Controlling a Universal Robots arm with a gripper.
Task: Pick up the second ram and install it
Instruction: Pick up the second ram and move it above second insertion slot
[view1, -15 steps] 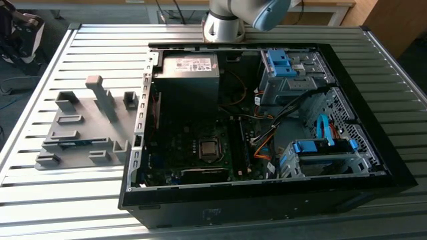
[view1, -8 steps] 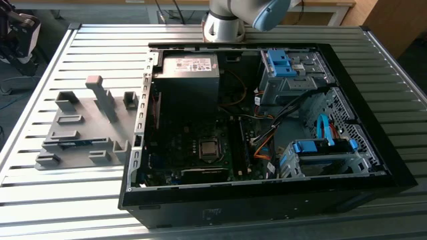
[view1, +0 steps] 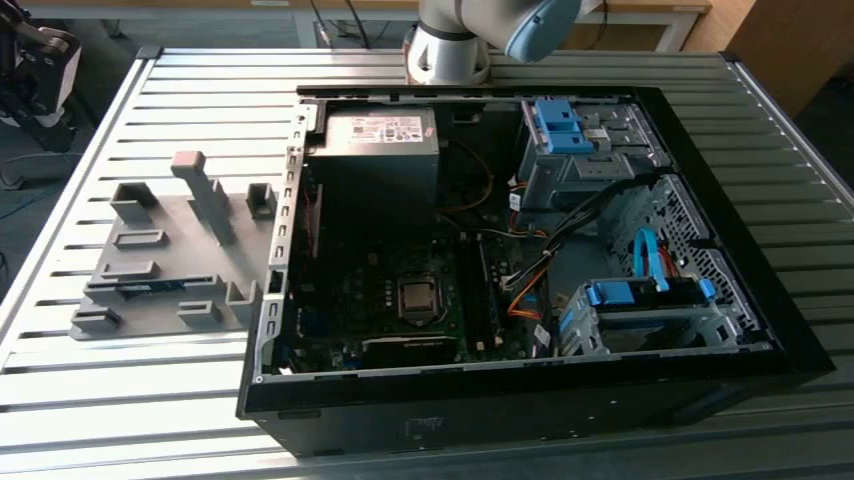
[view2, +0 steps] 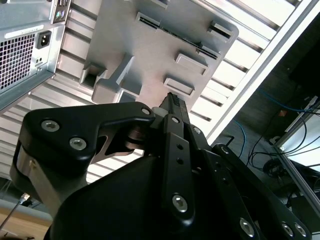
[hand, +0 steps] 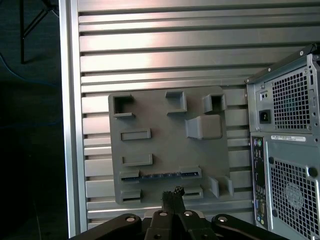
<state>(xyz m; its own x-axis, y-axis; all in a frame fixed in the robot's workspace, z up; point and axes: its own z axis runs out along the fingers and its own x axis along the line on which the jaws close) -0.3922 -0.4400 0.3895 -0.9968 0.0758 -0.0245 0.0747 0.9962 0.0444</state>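
Observation:
The second ram (view1: 147, 287) is a thin blue-green stick lying in a slot of the grey holder block (view1: 174, 250), at the exterior view's left beside the open computer case (view1: 534, 250). In the first wrist view the ram (hand: 160, 175) runs across the holder (hand: 165, 135) near the edge closest to the camera. My gripper (hand: 173, 196) hangs well above that edge, its black fingertips pressed together and holding nothing. In the second wrist view the gripper (view2: 173, 102) points down at the holder (view2: 150, 55).
The case stands on a slatted aluminium table (view1: 174, 90) and lies open, showing the motherboard (view1: 414, 300), power supply (view1: 380, 135) and blue drive cages (view1: 641, 300). The case's rear panel (hand: 287, 150) stands beside the holder. The arm's base (view1: 447, 45) is behind the case.

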